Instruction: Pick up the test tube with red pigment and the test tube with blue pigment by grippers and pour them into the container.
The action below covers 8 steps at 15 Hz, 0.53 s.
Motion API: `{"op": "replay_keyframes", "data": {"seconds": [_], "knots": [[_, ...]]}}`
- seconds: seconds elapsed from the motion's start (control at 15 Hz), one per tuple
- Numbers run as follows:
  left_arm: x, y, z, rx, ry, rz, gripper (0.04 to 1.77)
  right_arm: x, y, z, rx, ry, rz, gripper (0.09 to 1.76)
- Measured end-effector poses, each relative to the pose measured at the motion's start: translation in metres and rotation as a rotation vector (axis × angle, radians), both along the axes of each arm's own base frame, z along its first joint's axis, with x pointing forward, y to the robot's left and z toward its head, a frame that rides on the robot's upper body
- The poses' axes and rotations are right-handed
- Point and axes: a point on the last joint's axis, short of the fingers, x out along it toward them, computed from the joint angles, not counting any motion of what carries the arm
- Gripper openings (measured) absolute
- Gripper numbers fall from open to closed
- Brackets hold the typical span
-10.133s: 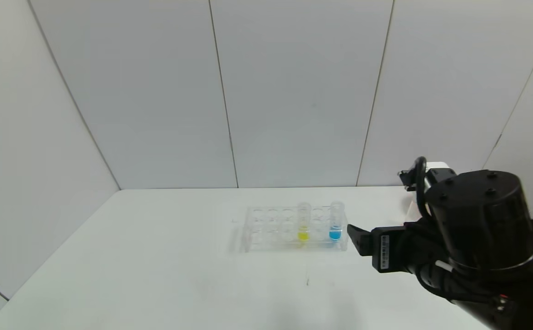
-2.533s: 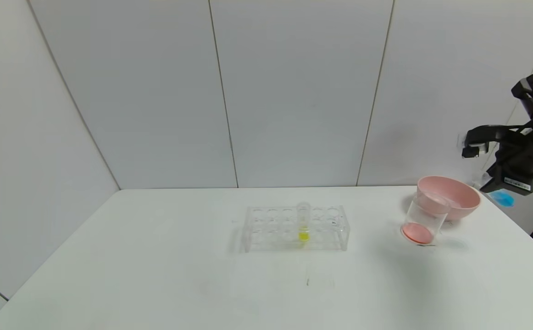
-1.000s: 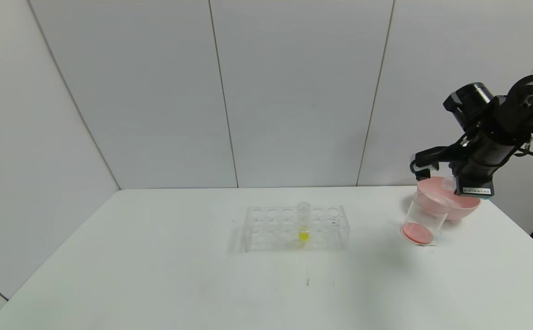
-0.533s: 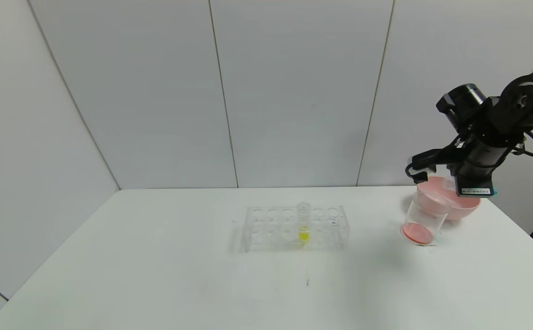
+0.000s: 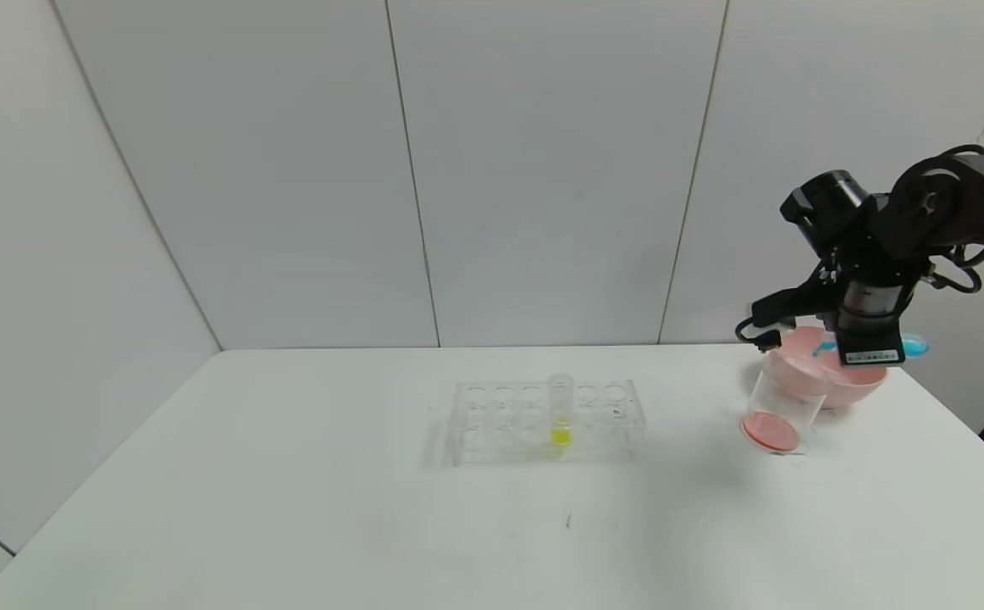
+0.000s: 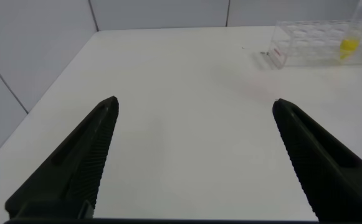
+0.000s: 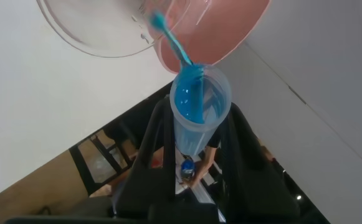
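Right gripper [image 5: 871, 346]: we see it clamped on the test tube with blue pigment [image 7: 196, 109], tipped mouth-down.
Blue stream [image 7: 171, 38]: just leaving the tube's mouth toward the container [image 5: 784, 398] just below the gripper.
Container: upright on the bench [image 5: 373, 508], red liquid at its bottom, pink bowl [image 5: 858, 383] touching behind.
Left gripper [image 6: 193, 155]: spread wide, holding nothing, low over the bench.
Rack [image 5: 543, 422]: well away from both, yellow tube [image 5: 561, 410] inside.

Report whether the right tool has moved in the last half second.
Yes. The right tool has shifted slightly left over the pink bowl, toward the container.
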Motion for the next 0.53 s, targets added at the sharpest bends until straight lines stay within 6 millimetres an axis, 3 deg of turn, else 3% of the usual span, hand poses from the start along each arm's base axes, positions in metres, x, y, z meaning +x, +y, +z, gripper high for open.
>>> {"op": "replay_keyframes", "data": {"seconds": [0.53], "knots": [[0.0,0.0,0.0,0.0,0.0,0.0,1.76,0.0011,0.0084,-0.0059,-0.082,0.028,0.008,0.48]]}}
